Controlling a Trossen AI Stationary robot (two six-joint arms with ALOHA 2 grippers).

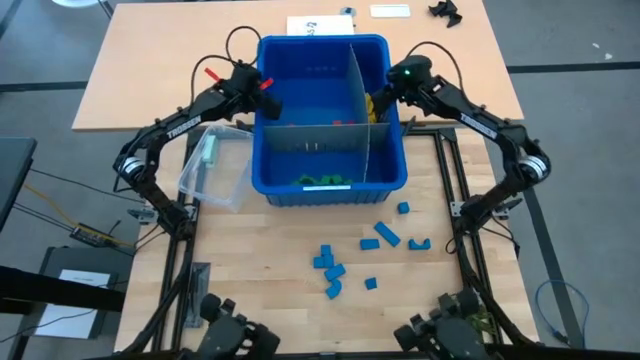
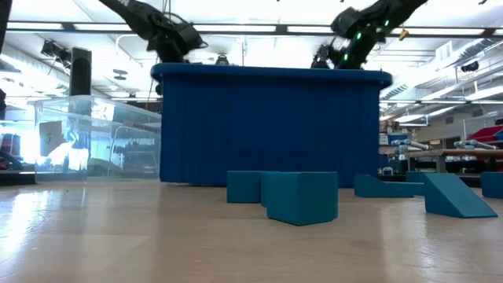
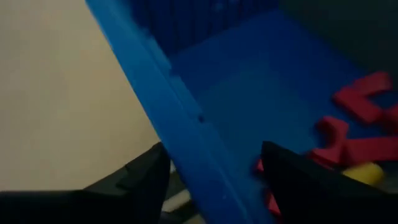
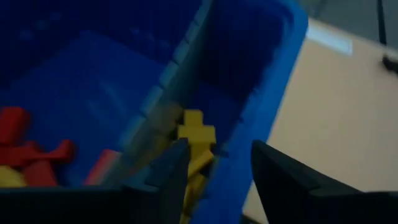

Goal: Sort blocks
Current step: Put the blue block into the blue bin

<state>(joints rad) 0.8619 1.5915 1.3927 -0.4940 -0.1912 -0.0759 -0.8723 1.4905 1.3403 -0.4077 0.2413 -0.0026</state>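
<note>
1. The clear tub (image 1: pixel 215 165) lies tipped just beside the bin's left wall. What it holds cannot be told, apart from a pale green piece showing through it.
2. The left gripper (image 1: pixel 268 97) hovers over the left rim of the bin (image 1: pixel 330 186). In the left wrist view its fingers (image 3: pixel 146 180) stand apart on either side of that rim with nothing between them, which fits a claw poised over a drop spot, not one carrying anything.
3. The bin is split by grey dividers (image 1: pixel 358 100) so that each colour can have its own section. Red blocks (image 3: pixel 357 102) lie in the large left section, with one yellow piece among them.
4. Green blocks (image 1: pixel 325 180) sit in the near section, against the front wall.
5. The right gripper (image 1: pixel 383 98) hangs over the narrow right section. Its fingers (image 4: pixel 171 171) are parted and empty, directly above the yellow blocks (image 4: pixel 196 134) piled there.
6. Blue blocks (image 1: pixel 385 233) lie scattered on the table (image 1: pixel 250 270) in front of the bin, well apart from both grippers. They appear to be the colour still to be sorted.
</note>
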